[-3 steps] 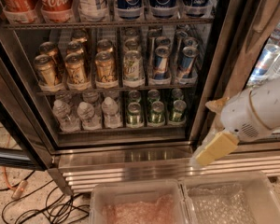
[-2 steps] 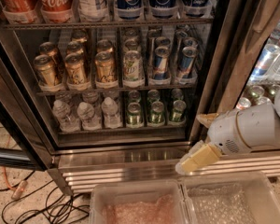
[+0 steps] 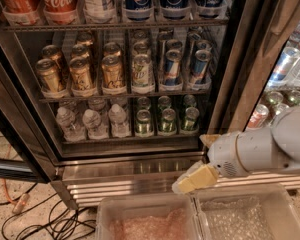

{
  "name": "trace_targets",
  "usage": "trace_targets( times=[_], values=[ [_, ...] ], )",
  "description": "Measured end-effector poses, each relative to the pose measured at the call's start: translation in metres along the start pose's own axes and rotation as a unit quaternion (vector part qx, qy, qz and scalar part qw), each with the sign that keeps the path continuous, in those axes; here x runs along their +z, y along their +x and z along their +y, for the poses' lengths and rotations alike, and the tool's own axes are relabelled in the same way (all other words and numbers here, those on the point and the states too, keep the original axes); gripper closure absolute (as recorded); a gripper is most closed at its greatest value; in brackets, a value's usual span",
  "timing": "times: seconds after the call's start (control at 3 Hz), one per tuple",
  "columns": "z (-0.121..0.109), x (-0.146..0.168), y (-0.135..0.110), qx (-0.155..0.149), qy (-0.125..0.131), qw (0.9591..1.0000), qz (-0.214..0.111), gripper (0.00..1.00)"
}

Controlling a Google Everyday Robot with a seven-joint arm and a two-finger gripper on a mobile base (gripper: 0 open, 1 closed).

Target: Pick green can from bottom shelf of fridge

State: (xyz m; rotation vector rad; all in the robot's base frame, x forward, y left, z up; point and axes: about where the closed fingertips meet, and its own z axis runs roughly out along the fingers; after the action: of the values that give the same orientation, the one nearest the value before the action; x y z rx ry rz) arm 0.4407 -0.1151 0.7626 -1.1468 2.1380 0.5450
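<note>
As the arm swings in from the right edge, the claw (image 3: 191,163) has slid left and dropped toward the lower middle of the frame. It now hangs in front of the ribbed steel base panel (image 3: 130,183) of the fridge (image 3: 229,84). A second ago it sat higher and further right, level with the lowest rack.

It's spread wide, carrying nothing.

The green can (image 3: 190,118) stands untouched on the bottom shelf (image 3: 115,139), just below and slightly right of centre. It is the right-hand one of three columns of green cans, with water bottles (image 3: 95,122) to their left. The gold-brown cans (image 3: 81,74) sit a rack higher.

So what does that buy us? The claw is lined up better sideways, close under the right-hand column, but by my reading it is too low. It will need to lift to shelf height and push inward before any grip is possible. The pick is barely begun, still on approach. The cans are tightly packed, so a neighbour could get knocked.
</note>
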Motion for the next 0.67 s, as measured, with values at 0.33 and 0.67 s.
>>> trace_targets(
  times=[0.33,0.67],
  values=[
    [0.001,0.041,0.015,0.047,0.002,0.9983,-0.034,0.0],
    [0.0,0.078,0.04,0.105,-0.001,0.9919,-0.071,0.0]
  ],
)
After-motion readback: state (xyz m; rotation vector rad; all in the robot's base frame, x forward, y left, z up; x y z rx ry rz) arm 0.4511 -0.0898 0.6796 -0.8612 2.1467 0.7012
